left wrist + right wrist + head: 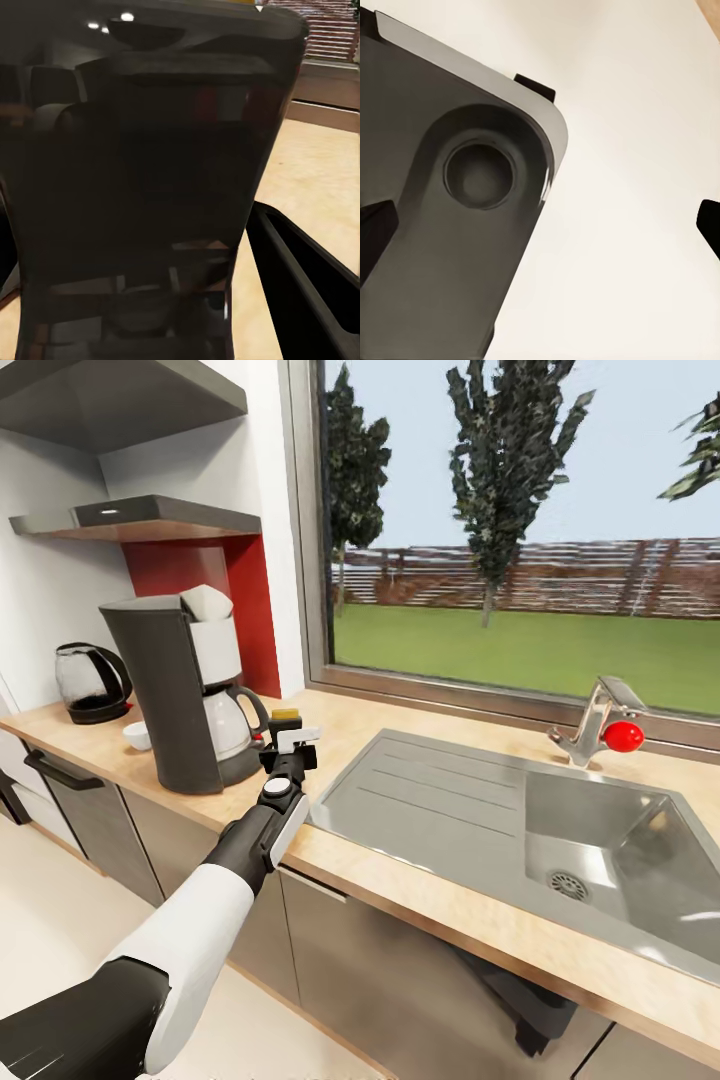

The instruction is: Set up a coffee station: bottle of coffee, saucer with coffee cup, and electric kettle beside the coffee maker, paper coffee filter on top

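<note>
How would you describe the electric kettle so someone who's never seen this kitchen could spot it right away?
Start at the long wooden countertop under the big window, and follow it away from the steel sink toward the wall shelves. Past the tall dark coffee maker, near the wall, stands the electric kettle. It is the rounded clear-glass jug on a black base with a black handle, lower than the coffee maker and far bigger than the small white cup beside it.

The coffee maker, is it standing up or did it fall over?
Standing up. The coffee maker sits upright on the countertop, its glass pot level inside it.
</note>
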